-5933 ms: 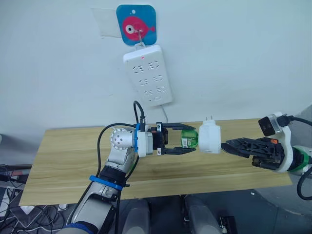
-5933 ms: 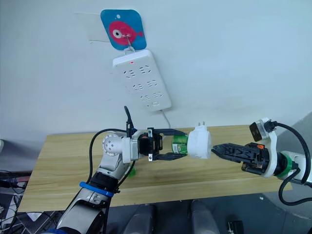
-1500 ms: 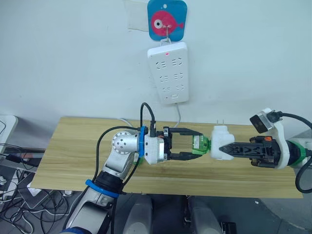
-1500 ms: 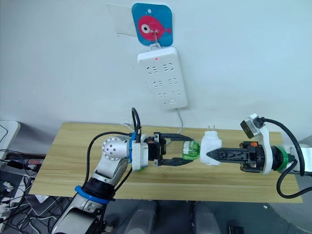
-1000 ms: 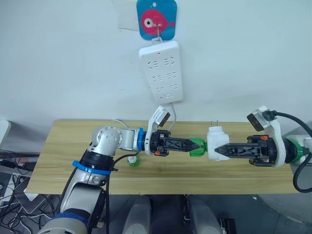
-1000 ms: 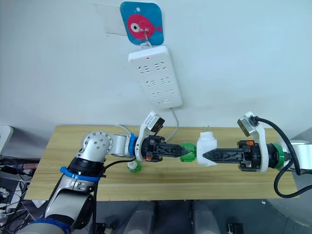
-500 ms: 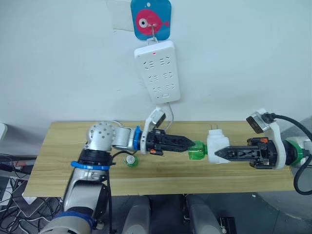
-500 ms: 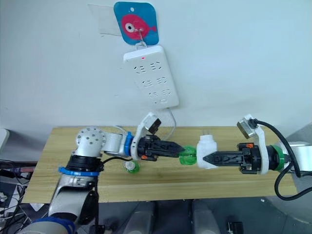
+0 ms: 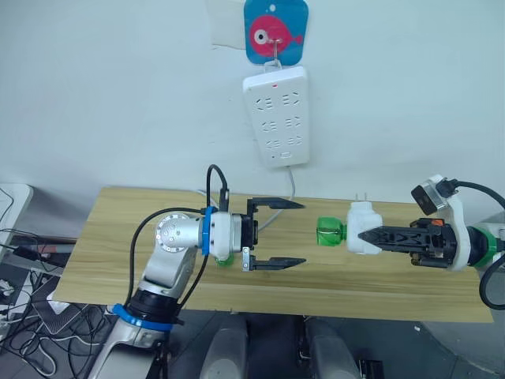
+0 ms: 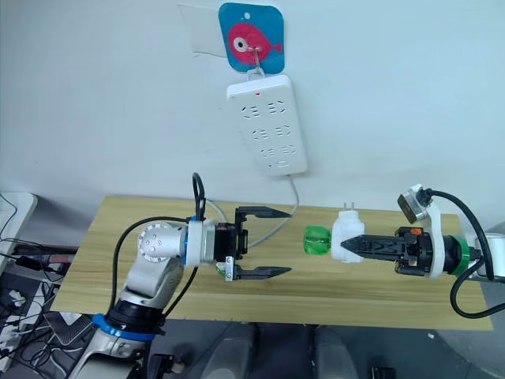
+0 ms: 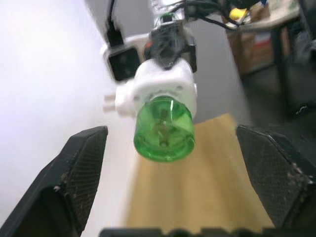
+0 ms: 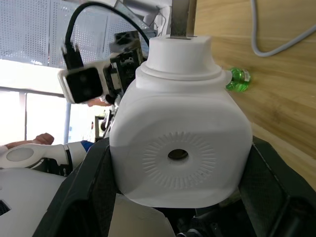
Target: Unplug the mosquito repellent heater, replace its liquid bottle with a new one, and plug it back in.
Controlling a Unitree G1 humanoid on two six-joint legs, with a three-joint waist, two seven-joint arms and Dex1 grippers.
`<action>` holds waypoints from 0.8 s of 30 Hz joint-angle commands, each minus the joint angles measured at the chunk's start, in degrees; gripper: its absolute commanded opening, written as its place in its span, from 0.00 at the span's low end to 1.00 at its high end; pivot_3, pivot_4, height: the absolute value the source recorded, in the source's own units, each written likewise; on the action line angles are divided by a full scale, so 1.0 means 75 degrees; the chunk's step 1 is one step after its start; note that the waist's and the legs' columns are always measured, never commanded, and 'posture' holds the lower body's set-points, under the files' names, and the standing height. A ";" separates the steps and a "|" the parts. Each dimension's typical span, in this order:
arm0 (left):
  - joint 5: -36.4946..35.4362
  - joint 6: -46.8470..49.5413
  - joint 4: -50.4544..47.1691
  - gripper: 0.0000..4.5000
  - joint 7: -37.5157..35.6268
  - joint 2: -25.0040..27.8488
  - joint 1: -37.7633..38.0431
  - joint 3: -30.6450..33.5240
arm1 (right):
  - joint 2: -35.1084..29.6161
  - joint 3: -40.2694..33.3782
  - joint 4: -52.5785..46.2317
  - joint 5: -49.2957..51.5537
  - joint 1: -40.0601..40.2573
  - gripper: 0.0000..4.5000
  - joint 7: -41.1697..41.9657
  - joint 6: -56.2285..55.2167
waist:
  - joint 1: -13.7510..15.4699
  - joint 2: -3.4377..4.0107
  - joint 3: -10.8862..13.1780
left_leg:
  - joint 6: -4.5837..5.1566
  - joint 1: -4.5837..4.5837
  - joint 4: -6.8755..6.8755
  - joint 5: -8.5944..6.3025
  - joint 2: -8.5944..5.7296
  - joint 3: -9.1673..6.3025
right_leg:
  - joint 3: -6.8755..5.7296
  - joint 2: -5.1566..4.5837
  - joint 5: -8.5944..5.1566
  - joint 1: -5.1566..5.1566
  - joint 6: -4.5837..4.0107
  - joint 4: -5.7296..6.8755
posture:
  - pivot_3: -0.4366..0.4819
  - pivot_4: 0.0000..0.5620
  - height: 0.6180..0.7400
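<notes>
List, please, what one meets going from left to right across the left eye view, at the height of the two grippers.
left gripper → green liquid bottle → mosquito repellent heater → right gripper, whose fingers hold the heater.

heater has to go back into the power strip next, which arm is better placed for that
Right. The right pincer is shut on the heater, green bottle attached, prongs up toward the power strip. The left pincer hangs open, holding nothing.

Small green bottle [image 9: 224, 260] on the table, half hidden behind left end effector [image 9: 274, 233].
</notes>
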 commanded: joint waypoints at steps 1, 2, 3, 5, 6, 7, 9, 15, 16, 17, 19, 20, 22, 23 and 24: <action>0.0451 -0.1470 0.0598 0.99 0.0171 -0.0220 -0.0409 -0.0224 | 0.0066 -0.0286 -0.0278 0.0200 -0.0121 0.66 0.0228 0.0002 | 0.0047 0.0000 0.0000 | 0.0005 0.0000 0.0003 -0.0002 -0.0001 0.0002 | 0.0002 0.0000 0.0003 0.0000 0.0003 0.0001 | 0.64 0.46 1.00; 0.0526 -0.1643 0.0794 0.99 0.0282 -0.0285 -0.0507 -0.0251 | 0.0103 -0.0281 -0.0318 0.0200 -0.0146 0.66 0.0246 -0.0012 | 0.0057 0.0000 0.0000 | 0.0007 0.0000 0.0004 -0.0002 -0.0002 0.0001 | 0.0001 0.0000 0.0005 0.0000 0.0004 0.0003 | 0.64 0.46 1.00; 0.0573 -0.1777 0.0965 0.99 0.0381 -0.0335 -0.0594 -0.0276 | 0.0145 -0.0272 -0.0370 0.0200 -0.0167 0.66 0.0253 -0.0032 | 0.0061 0.0000 0.0000 | 0.0009 0.0001 0.0004 -0.0002 -0.0002 0.0001 | 0.0000 0.0002 0.0006 -0.0001 0.0003 0.0006 | 0.64 0.46 1.00; 0.0714 -0.2080 0.1271 0.99 0.0531 -0.0384 -0.0716 -0.0366 | 0.0234 -0.0242 -0.0470 0.0200 -0.0189 0.66 0.0231 -0.0081 | 0.0062 -0.0001 0.0000 | 0.0012 0.0003 0.0004 -0.0002 0.0000 0.0000 | -0.0002 0.0006 0.0007 -0.0001 0.0001 0.0009 | 0.64 0.46 1.00; 0.0780 -0.2223 0.1402 0.99 0.0614 -0.0417 -0.0777 -0.0413 | 0.0280 -0.0215 -0.0513 0.0200 -0.0204 0.66 0.0205 -0.0108 | 0.0059 0.0000 0.0000 | 0.0013 0.0003 0.0004 -0.0003 -0.0002 -0.0001 | -0.0003 0.0009 0.0007 -0.0001 0.0001 0.0010 | 0.64 0.45 1.00; 0.0833 -0.2327 0.1502 0.99 0.0706 -0.0447 -0.0836 -0.0450 | 0.0321 -0.0192 -0.0527 0.0200 -0.0232 0.66 0.0185 -0.0123 | 0.0059 0.0000 0.0000 | 0.0014 0.0003 0.0004 -0.0003 -0.0001 -0.0002 | -0.0004 0.0013 0.0007 -0.0001 0.0001 0.0011 | 0.64 0.45 1.00; 0.0894 -0.2467 0.1653 0.99 0.0840 -0.0470 -0.0934 -0.0527 | 0.0378 -0.0166 -0.0513 0.0200 -0.0279 0.66 0.0175 -0.0124 | 0.0056 -0.0001 0.0000 | 0.0015 0.0003 0.0004 -0.0004 0.0000 -0.0005 | -0.0007 0.0018 0.0007 -0.0002 0.0000 0.0013 | 0.63 0.46 1.00; 0.0866 -0.2693 0.1845 0.95 0.1139 -0.0423 -0.1079 -0.0731 | 0.0424 -0.0175 -0.0540 0.0200 -0.0271 0.66 0.0135 -0.0140 | 0.0048 -0.0001 0.0000 | 0.0016 0.0007 0.0005 -0.0002 0.0001 -0.0006 | -0.0006 0.0018 0.0008 -0.0001 -0.0001 0.0020 | 0.63 0.47 1.00; 0.0837 -0.2717 0.1854 0.90 0.1148 -0.0393 -0.1083 -0.0773 | 0.0422 -0.0180 -0.0557 0.0200 -0.0246 0.66 0.0136 -0.0145 | 0.0046 -0.0001 0.0000 | 0.0017 0.0008 0.0005 -0.0002 0.0002 -0.0005 | -0.0006 0.0018 0.0008 -0.0001 -0.0001 0.0021 | 0.63 0.47 1.00; 0.0826 -0.2733 0.1858 0.86 0.1159 -0.0364 -0.1089 -0.0812 | 0.0422 -0.0183 -0.0576 0.0200 -0.0221 0.66 0.0141 -0.0149 | 0.0045 -0.0001 0.0000 | 0.0017 0.0008 0.0005 -0.0002 0.0002 -0.0005 | -0.0006 0.0018 0.0008 -0.0001 -0.0001 0.0021 | 0.63 0.47 1.00; 0.0788 -0.2744 0.1838 0.72 0.1199 -0.0335 -0.1093 -0.0856 | 0.0429 -0.0180 -0.0605 0.0200 -0.0191 0.66 0.0145 -0.0162 | 0.0042 -0.0001 0.0000 | 0.0017 0.0008 0.0005 -0.0002 0.0001 -0.0006 | -0.0007 0.0020 0.0008 -0.0001 -0.0001 0.0022 | 0.63 0.47 1.00; 0.0773 -0.2755 0.1830 0.64 0.1215 -0.0320 -0.1099 -0.0880 | 0.0435 -0.0174 -0.0615 0.0200 -0.0188 0.66 0.0144 -0.0168 | 0.0040 -0.0001 0.0000 | 0.0017 0.0008 0.0005 -0.0002 0.0001 -0.0007 | -0.0007 0.0020 0.0008 -0.0001 -0.0001 0.0022 | 0.63 0.47 1.00; 0.0736 -0.2752 0.1789 0.51 0.1266 -0.0300 -0.1104 -0.0918 | 0.0454 -0.0162 -0.0621 0.0200 -0.0191 0.66 0.0127 -0.0182 | 0.0035 -0.0001 0.0000 | 0.0017 0.0008 0.0006 -0.0002 0.0003 -0.0008 | -0.0008 0.0020 0.0008 -0.0001 -0.0001 0.0022 | 0.63 0.47 1.00; 0.0719 -0.2752 0.1761 0.49 0.1289 -0.0294 -0.1108 -0.0940 | 0.0469 -0.0154 -0.0612 0.0200 -0.0200 0.66 0.0110 -0.0188 | 0.0033 -0.0001 0.0000 | 0.0018 0.0009 0.0006 -0.0002 0.0003 -0.0007 | -0.0007 0.0020 0.0008 -0.0001 -0.0001 0.0023 | 0.63 0.47 1.00; 0.0700 -0.2751 0.1732 0.49 0.1315 -0.0291 -0.1110 -0.0959 | 0.0478 -0.0149 -0.0601 0.0200 -0.0208 0.66 0.0099 -0.0191 | 0.0029 -0.0001 0.0000 | 0.0017 0.0009 0.0006 -0.0002 0.0003 -0.0007 | -0.0007 0.0020 0.0008 -0.0001 -0.0001 0.0024 | 0.63 0.47 1.00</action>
